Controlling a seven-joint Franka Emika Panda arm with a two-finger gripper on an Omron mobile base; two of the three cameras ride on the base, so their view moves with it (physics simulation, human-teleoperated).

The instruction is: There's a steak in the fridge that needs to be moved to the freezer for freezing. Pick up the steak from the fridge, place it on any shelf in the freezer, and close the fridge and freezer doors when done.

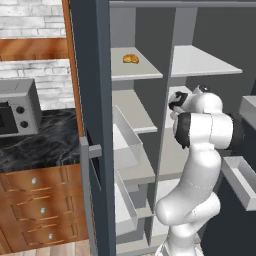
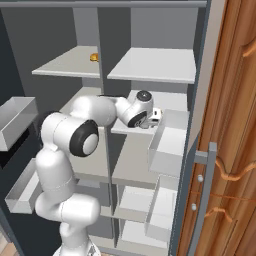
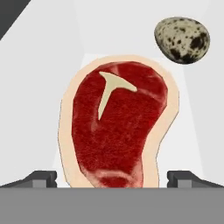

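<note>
The steak [image 3: 116,127], a red slab with a pale fat rim and a white T-shaped mark, lies flat on a pale grey fridge shelf [image 3: 52,65]. My gripper [image 3: 114,179] is open just over its near end, one fingertip [image 3: 41,178] on each side of it and neither touching the meat. In the base views my hand [image 2: 152,117] reaches onto the middle shelf [image 2: 172,102] of the wider fridge half and hides the steak. The narrower freezer half [image 1: 131,107] stands to the left. Both doors are open.
A speckled egg [image 3: 181,39] sits on the same shelf beyond the steak. A golden pastry [image 1: 131,59] lies on the freezer's upper shelf. Translucent bins [image 1: 125,145] jut from the freezer. The fridge door's bins [image 2: 167,145] hang close to my hand's right. A microwave [image 1: 17,107] stands on the counter at left.
</note>
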